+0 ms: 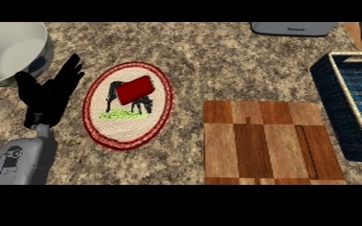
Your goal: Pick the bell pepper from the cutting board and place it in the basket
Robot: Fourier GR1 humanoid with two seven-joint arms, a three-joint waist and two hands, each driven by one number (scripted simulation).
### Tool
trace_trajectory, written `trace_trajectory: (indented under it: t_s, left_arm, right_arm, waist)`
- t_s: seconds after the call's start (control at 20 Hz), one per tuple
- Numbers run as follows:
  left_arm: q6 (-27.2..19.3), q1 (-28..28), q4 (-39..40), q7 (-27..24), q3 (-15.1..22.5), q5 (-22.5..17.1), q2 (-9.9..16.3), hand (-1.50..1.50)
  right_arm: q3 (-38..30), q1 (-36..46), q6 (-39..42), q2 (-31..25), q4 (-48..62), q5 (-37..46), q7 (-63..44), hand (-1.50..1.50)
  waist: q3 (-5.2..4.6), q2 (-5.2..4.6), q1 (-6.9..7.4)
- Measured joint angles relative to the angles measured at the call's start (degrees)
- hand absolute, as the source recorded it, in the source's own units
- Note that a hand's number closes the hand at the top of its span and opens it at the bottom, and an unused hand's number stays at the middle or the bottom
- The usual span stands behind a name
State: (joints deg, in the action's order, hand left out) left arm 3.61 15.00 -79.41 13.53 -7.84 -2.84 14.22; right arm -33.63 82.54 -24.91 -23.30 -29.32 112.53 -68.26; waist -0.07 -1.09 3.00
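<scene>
A red, blocky bell pepper (135, 89) lies tilted on an oval plate (87, 109) with a red rim and a horse picture, left of centre. The wooden cutting board (268, 143) sits at the lower right, apart from the pepper. A dark blue woven basket (338, 100) stands at the right edge, partly cut off. My left hand (44, 100) rests at the far left, fingers straight and pointing up, just left of the plate and holding nothing. My right hand does not show.
A white bowl (21, 43) stands at the upper left corner, behind my left hand. A grey flat object (293, 28) lies at the counter's back edge, upper right. Speckled stone counter shows between plate, board and basket.
</scene>
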Motion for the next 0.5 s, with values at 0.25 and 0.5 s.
trace_trajectory:
  t_s: [0.25, 0.5]
  left_arm:
    - [-0.05, -0.43, 0.26, -0.15, -0.61, -0.11, 0.21, 0.00]
    - [-0.46, -1.09, -0.20, 0.28, -0.83, 0.18, 0.31, 0.00]
  right_arm:
    - [-1.83, -3.06, -0.69, -0.39, -0.65, 0.41, 1.06, 1.50]
    - [-3.57, -7.54, -2.69, 0.50, -3.54, -0.61, 2.66, 1.50]
  waist:
    - [0.04, 0.44, -1.18]
    - [0.06, 0.80, -2.02]
